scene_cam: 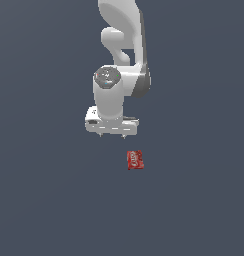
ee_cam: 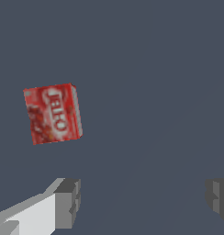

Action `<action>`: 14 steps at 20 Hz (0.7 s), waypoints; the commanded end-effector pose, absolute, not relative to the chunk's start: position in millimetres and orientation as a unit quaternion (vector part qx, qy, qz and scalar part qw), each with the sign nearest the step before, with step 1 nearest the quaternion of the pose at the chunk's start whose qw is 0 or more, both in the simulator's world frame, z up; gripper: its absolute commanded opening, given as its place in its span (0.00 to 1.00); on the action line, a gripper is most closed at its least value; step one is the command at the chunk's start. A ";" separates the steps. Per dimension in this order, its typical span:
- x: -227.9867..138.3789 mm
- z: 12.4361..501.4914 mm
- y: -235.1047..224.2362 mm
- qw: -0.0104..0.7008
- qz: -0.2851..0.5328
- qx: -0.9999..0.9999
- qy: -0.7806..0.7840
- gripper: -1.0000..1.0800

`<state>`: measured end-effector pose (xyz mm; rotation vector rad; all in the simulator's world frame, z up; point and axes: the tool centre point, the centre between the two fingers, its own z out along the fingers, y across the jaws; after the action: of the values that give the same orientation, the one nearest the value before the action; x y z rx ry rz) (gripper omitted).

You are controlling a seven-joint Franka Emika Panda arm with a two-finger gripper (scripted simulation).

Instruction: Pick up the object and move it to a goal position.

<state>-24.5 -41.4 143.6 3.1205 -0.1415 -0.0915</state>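
The object is a small red rectangular box with white lettering (scene_cam: 135, 159), lying flat on the dark grey floor. In the exterior view it sits below the white gripper (scene_cam: 112, 135) and a little toward that view's right. The gripper hangs above the floor, apart from the object, with its jaws spread wide and nothing between them. In the wrist view the red object (ee_cam: 52, 114) lies off to one side, outside the gap of the open gripper (ee_cam: 143, 199). One grey fingertip (ee_cam: 68, 202) shows near the object's side, the other at the frame's edge.
The white arm (scene_cam: 123, 45) reaches in from the top of the exterior view. The plain dark grey floor (scene_cam: 49, 200) fills the rest of both views. No goal marker shows.
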 end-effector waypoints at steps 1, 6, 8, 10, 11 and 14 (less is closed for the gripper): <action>-24.5 143.6 -41.5 0.008 -0.029 0.999 -0.045 0.96; -24.0 141.7 -46.0 0.017 -0.033 0.999 -0.036 0.96; -23.9 140.8 -48.9 0.021 -0.035 0.999 -0.031 0.96; -24.0 140.6 -50.4 0.023 -0.036 0.999 -0.029 0.96; -24.1 140.7 -50.2 0.023 -0.036 0.999 -0.029 0.96; -22.8 139.5 -48.1 0.022 -0.035 0.999 -0.029 0.96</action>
<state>-23.4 -49.2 140.3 3.0937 -0.0925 -0.1080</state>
